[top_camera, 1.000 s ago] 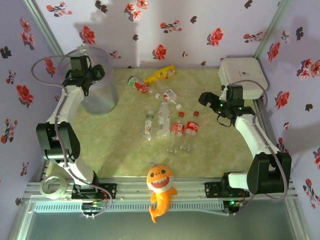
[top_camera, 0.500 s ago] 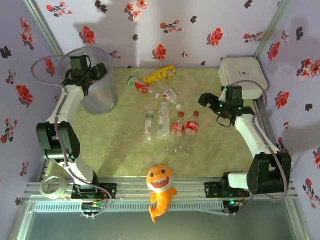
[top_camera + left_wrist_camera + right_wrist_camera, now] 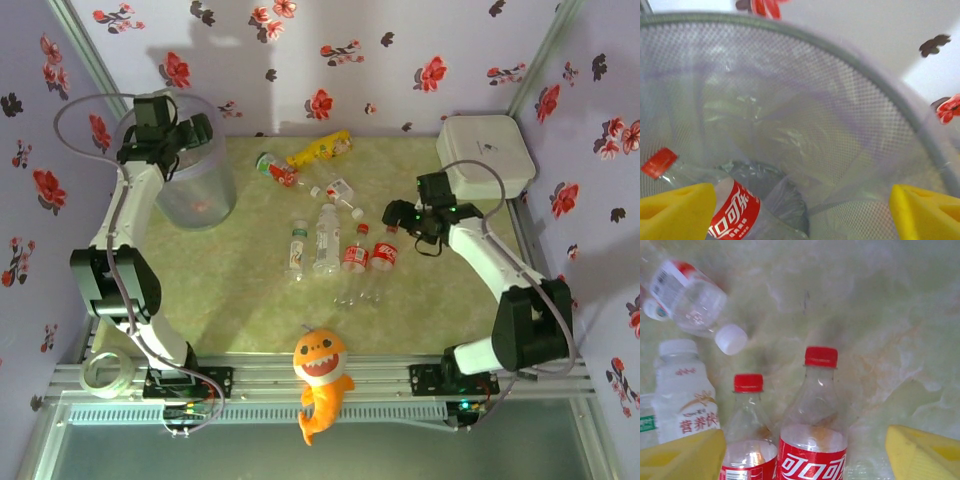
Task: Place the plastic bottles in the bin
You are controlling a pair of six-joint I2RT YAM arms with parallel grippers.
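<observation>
My left gripper [image 3: 188,138] hangs over the mouth of the translucent bin [image 3: 205,205]. In the left wrist view its yellow pads [image 3: 677,210] stand wide apart, and a red-labelled bottle [image 3: 732,212] lies loose inside the bin [image 3: 850,125]. My right gripper [image 3: 402,216] hovers open just above the rightmost red-capped bottle [image 3: 385,252]. In the right wrist view that bottle [image 3: 812,440] lies between the yellow fingers [image 3: 922,452], untouched, beside a second red-capped bottle [image 3: 747,440]. A yellow bottle [image 3: 320,148] and several clear bottles [image 3: 326,238] lie on the table.
A white lidded box [image 3: 485,155] sits at the back right, close behind the right arm. An orange plush fish [image 3: 320,375] lies at the near edge, a tape roll [image 3: 107,372] at the near left. Flowered walls close in the table.
The left gripper opened over the bin and a red-labelled bottle now lies inside. The right arm swung left and down over the red-capped bottles.
</observation>
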